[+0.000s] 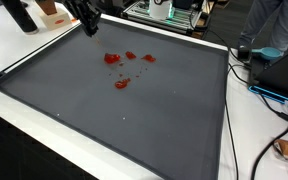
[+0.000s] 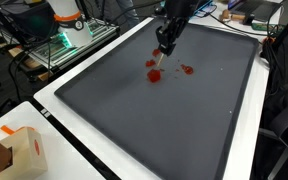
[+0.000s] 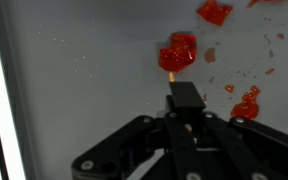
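My gripper (image 3: 184, 94) hangs over a large dark grey mat (image 1: 114, 120), its fingers pressed together into one dark block. I see a thin stick held between them. Just beyond the fingertips in the wrist view lies a red squashed lump (image 3: 178, 50) with the stick's orange tip at its near edge. More red pieces (image 3: 215, 12) and red smears (image 3: 248, 102) lie to the right. In both exterior views the gripper (image 1: 89, 25) (image 2: 165, 45) is near the mat's far edge, close to the cluster of red pieces (image 1: 124, 62) (image 2: 156, 72).
The mat's raised black border (image 1: 229, 90) runs round it on a white table (image 2: 69, 140). A cardboard box (image 2: 19, 150) stands on a table corner. Cables (image 1: 269, 95) and equipment (image 2: 69, 35) crowd the surroundings beyond the table.
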Available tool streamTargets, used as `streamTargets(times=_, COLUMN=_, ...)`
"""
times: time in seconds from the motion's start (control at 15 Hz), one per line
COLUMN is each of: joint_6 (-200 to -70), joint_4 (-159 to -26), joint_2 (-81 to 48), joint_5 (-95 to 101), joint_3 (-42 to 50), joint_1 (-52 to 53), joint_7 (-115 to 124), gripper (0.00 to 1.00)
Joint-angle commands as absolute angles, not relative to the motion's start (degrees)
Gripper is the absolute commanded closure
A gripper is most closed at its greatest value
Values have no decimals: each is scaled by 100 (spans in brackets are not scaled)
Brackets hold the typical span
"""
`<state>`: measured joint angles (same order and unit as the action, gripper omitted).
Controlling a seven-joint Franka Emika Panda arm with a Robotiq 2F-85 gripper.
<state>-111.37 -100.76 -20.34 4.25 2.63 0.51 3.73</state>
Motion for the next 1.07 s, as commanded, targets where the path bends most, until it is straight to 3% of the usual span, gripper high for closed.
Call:
streamTargets(times=0.0, joint_6=-11441, joint_4=-10641, joint_2=-1557, joint_5=-37, joint_3=135, joint_1=-178, joint_7=-192, gripper=97)
streamTargets(times=0.27, joint_6=-11302, joint_4=-10442, joint_2=-1646, joint_5=-75, joint_3=187, joint_1=-150, joint_7=-299, gripper=97)
streamTargets(times=0.33, joint_6=-11304, joint_4=-10468, joint_2=-1605, joint_5=-89, joint_3=189, joint_1=-164, joint_7=-336, gripper=87)
streamTargets(times=1.0, joint_6=-11304, joint_4=-10439, joint_2=-1632, joint_5=-87, joint_3=182, joint_1=-156, joint_7=-334, gripper=87)
